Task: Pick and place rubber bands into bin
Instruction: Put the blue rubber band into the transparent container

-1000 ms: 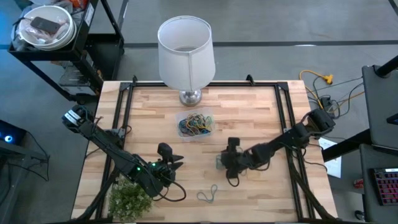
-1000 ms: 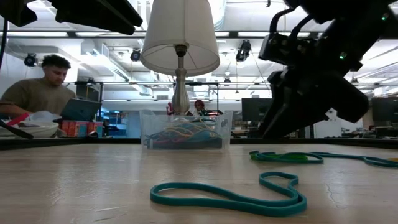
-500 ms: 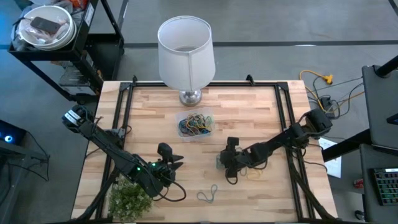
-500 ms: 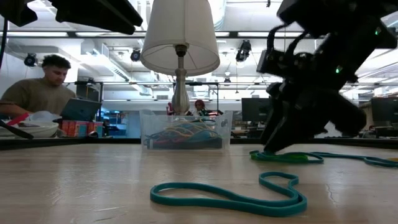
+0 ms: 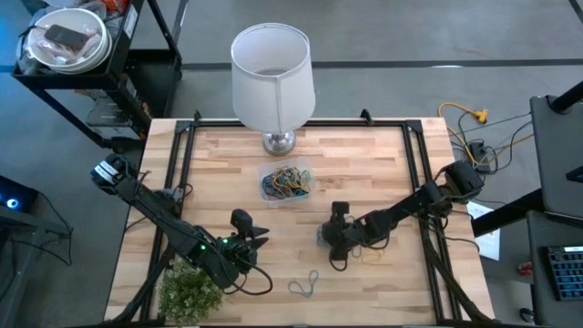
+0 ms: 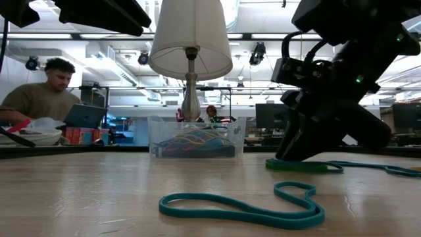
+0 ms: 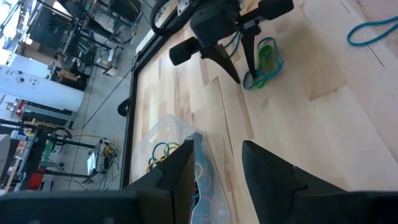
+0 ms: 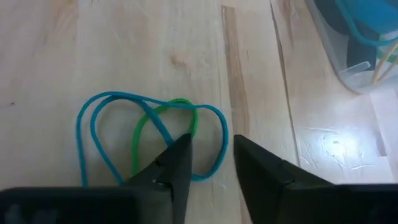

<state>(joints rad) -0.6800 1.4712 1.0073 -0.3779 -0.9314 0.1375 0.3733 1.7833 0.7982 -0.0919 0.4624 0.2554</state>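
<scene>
The bin (image 5: 287,182) is a see-through tub holding several coloured rubber bands (image 6: 191,141); it stands near the table's middle, in front of the lamp. A green band looped with a blue one (image 8: 155,134) lies flat on the wood. My right gripper (image 8: 211,142) is open and lowered over this pair (image 5: 324,239), one fingertip at the spot where green and blue cross, the other just beyond the blue loop. A teal band (image 5: 305,286) lies near the near edge (image 6: 243,209). My left gripper (image 7: 216,149) is open and hovers left of the bands (image 5: 253,235). My right gripper comes at the green and blue bands from above, slanting down, with its fingers (image 8: 180,155) spread. One fingertip stands over the crossing of the green band (image 8: 189,124), which lies flat on the table. I cannot tell whether it touches the band.
A white lamp shade (image 5: 271,75) on a metal foot stands behind the bin. A pale yellowish band (image 5: 369,254) lies right of my right gripper. A small green plant (image 5: 189,293) sits at the near left corner. Black rails (image 5: 182,164) frame the table. A person sits beyond (image 6: 46,95).
My right gripper has come down toward the table onto the green and blue bands and shifted slightly toward the table's left. The bands have stayed flat where they were.
</scene>
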